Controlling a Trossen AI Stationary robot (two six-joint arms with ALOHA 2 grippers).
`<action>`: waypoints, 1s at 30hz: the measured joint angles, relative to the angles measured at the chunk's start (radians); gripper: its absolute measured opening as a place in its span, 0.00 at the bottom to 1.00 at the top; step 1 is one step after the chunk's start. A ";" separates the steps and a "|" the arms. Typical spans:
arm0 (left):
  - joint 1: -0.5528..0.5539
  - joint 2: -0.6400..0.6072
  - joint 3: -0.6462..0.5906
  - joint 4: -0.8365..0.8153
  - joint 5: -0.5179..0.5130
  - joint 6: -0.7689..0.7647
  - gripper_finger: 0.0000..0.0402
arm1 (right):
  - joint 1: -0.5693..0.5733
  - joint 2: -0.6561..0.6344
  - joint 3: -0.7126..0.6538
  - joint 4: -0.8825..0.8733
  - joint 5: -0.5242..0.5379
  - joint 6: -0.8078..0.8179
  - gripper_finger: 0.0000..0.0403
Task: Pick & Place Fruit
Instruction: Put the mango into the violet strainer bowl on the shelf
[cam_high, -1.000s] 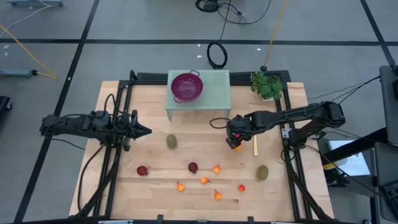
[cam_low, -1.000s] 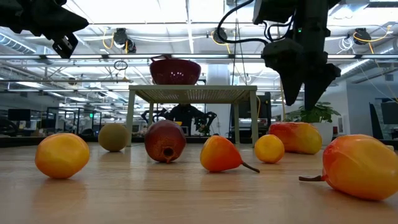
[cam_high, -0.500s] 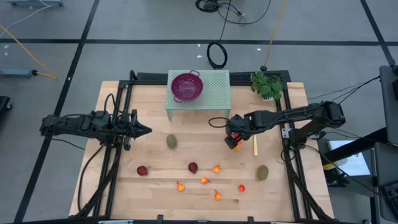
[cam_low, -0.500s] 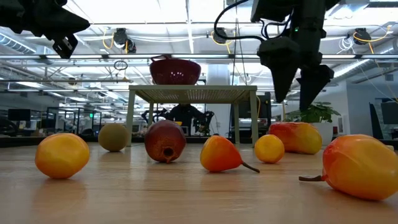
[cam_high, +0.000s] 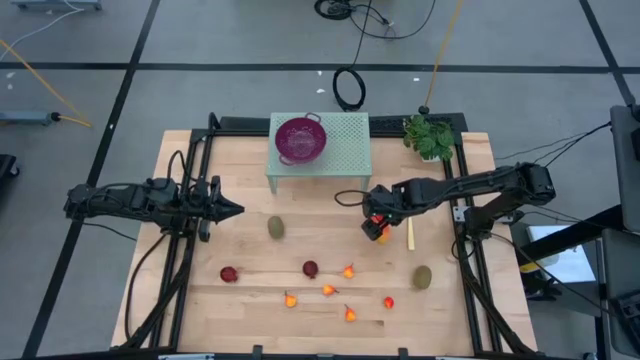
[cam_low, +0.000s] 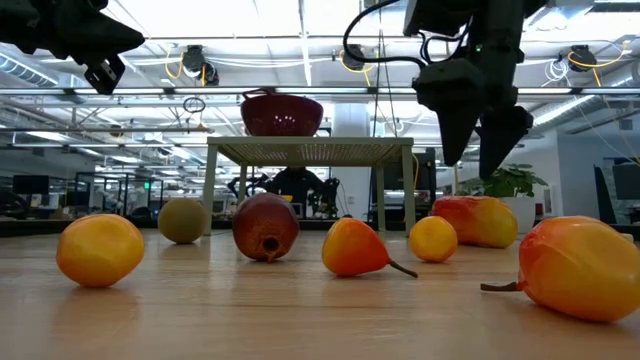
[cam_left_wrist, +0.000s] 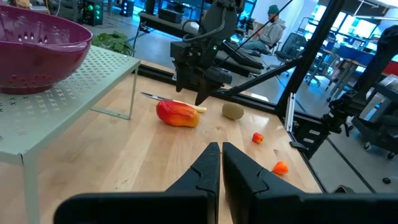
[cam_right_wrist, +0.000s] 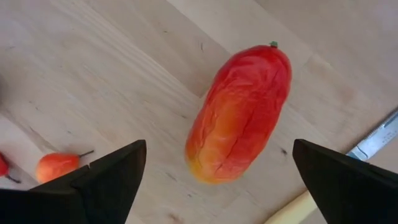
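Right gripper hangs over the red-orange mango, its fingers spread wide with the fruit lying on the wood between and below them, untouched. A moment ago those fingers were already well parted, and they have since opened all the way. The mango has not moved.

From above, the right gripper covers most of the mango, so only a bit of red shows beside the yellow-handled knife. The right wrist view shows the whole fruit, with the knife just beside it and a small orange fruit off to one side. The left wrist view shows the mango from the side, the knife behind it, and a brown-green oval near it.

Left gripper waits over the table's left side, unchanged, its fingers closed together and empty. The purple bowl sits on the green stand, with no fruit visible in it. The other fruits lie scattered across the front of the table.
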 joint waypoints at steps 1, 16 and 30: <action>0.000 0.000 0.000 0.000 0.000 0.000 0.04 | 0.000 0.000 -0.006 0.000 0.000 0.001 0.99; 0.000 0.000 0.000 0.000 -0.001 -0.022 0.04 | -0.022 0.000 -0.127 0.139 -0.001 0.076 0.99; 0.000 0.000 0.000 0.000 -0.002 -0.033 0.04 | -0.048 0.000 -0.239 0.322 0.000 0.077 0.98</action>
